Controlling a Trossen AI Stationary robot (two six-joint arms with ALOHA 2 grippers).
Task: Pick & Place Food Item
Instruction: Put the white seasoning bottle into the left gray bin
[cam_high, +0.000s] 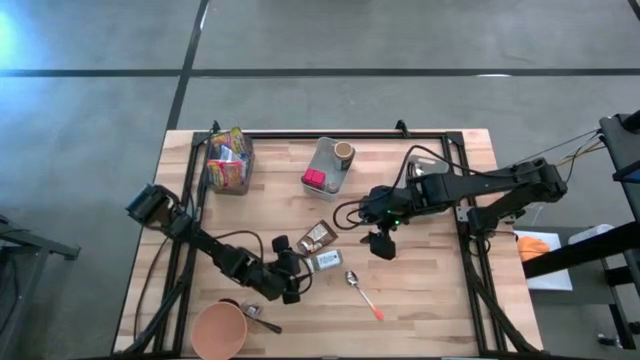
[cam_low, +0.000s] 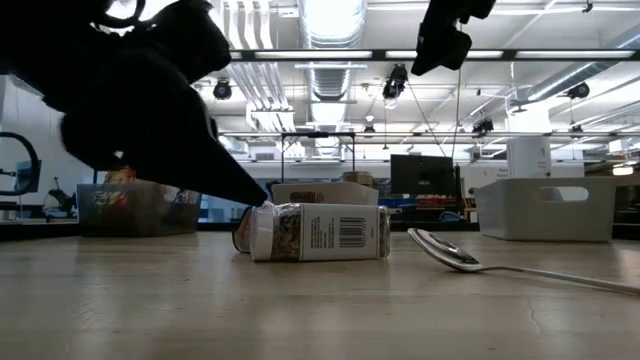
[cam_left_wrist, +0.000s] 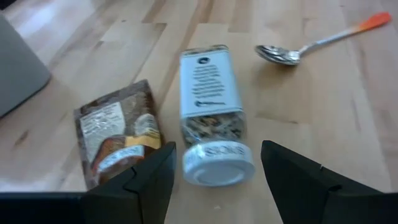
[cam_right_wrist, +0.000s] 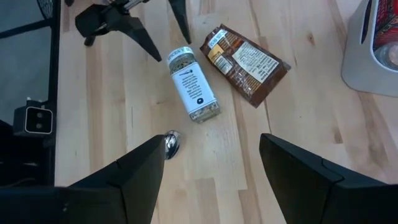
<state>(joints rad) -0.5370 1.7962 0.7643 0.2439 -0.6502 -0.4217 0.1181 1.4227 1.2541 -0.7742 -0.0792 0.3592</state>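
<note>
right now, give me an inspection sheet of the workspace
surface: wooden table, bare at the near right.
job's things: spice jar lying on its side; brown packet beside it, flat.
clutter: spoon, pink bowl, snack bin, grey tray holding a cup.
grippers: left gripper open, fingers either side of the jar's cap; right gripper open, hanging above the table near the jar and spoon.
cables: black cables on the table by the right arm.
surroundings: shelves and bins behind; no person seen.
</note>
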